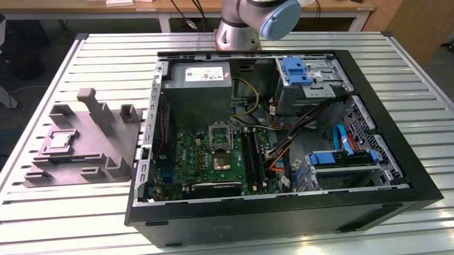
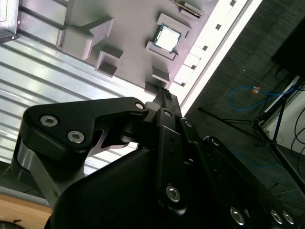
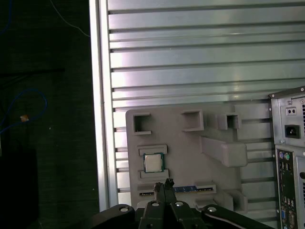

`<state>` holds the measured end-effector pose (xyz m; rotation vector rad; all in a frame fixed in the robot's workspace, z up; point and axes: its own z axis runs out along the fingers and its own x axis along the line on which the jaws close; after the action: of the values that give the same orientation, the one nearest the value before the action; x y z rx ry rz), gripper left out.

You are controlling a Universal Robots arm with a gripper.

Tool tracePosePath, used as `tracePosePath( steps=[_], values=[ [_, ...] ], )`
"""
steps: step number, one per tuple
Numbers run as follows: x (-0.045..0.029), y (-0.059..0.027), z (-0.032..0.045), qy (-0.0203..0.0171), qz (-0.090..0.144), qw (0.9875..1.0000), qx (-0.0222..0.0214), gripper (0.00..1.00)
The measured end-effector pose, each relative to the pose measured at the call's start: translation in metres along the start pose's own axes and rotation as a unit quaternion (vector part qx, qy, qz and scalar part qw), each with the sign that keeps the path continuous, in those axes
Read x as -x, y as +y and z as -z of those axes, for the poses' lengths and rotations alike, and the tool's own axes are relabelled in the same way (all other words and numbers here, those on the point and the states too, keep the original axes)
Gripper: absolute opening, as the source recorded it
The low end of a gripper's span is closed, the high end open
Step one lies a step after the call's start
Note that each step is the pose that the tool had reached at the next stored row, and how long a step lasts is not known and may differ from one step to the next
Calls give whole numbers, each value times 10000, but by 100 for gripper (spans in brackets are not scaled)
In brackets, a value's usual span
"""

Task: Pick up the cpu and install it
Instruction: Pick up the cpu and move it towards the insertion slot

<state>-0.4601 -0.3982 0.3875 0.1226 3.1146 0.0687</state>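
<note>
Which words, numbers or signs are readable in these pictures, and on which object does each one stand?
No text can be read with certainty.
On the white label of the power supply: print too small to read.
On the cpu top, in the second wrist view: no markings legible.
On the rear panel of the computer case: signs beside the ports too small to read.

Lab: slotted aluminium bench [image 1: 64, 223], open computer case [image 1: 284, 219]

Slatted table [image 1: 106, 53]: grey fixture [image 1: 85, 143], open PC case [image 1: 284, 212].
</note>
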Motion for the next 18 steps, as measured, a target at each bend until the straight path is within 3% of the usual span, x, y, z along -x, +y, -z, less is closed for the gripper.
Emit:
tracePosePath(
  steps=[6,10,12,13,14,18],
  values=[
    [0,0,0,0,-3,10000,0,11],
    [0,0,0,0,-4,10000,0,29],
    [0,0,0,0,-6,10000,0,29],
    [0,0,0,0,-3,10000,0,93],
    [0,0,0,0,-2,10000,0,98],
    [0,0,0,0,1,10000,0,98]
  ],
)
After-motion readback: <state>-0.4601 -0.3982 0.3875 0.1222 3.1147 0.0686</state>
